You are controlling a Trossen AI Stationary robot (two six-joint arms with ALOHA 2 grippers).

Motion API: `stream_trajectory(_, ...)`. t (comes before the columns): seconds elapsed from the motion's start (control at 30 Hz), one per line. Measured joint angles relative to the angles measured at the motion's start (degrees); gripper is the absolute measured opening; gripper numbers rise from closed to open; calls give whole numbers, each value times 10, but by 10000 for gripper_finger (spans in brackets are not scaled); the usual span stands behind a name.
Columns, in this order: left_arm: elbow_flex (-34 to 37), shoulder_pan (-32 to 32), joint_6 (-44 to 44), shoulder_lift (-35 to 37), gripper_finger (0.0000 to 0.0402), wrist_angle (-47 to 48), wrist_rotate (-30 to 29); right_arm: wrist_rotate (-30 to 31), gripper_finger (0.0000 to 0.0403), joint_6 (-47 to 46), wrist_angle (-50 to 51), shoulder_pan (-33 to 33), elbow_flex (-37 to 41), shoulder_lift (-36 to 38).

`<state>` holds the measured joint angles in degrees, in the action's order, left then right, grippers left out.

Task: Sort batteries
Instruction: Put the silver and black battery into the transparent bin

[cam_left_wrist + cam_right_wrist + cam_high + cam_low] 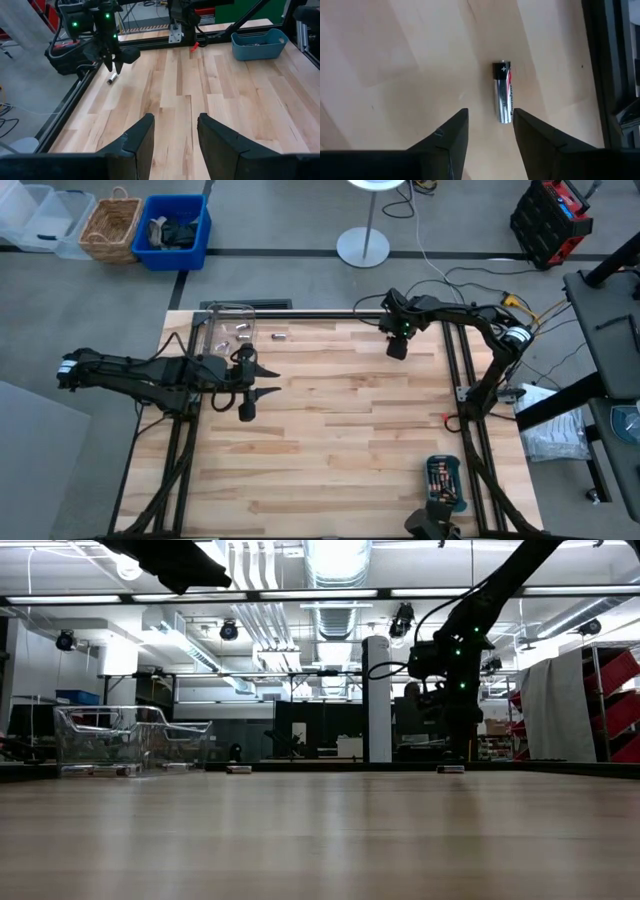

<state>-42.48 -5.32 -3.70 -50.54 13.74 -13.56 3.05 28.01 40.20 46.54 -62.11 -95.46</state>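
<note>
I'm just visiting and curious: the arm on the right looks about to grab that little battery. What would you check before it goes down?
1. Right gripper open: ok, fingers apart.
2. Battery lined up between the fingers: ok, it lies just ahead of the gap.
3. Battery lying flat on the table, nothing touching it: ok.
4. Left gripper out of the way: ok, open and hovering at the table's far side, near the clear box.
5. Teal tray reachable: cannot tell.
</note>
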Motion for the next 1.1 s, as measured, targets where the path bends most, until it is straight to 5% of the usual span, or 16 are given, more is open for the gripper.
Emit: stream_trajectory(1.1, 6, 0, -12, 0, 131, -1, 0, 10, 125, 2, -16, -1, -4, -57)
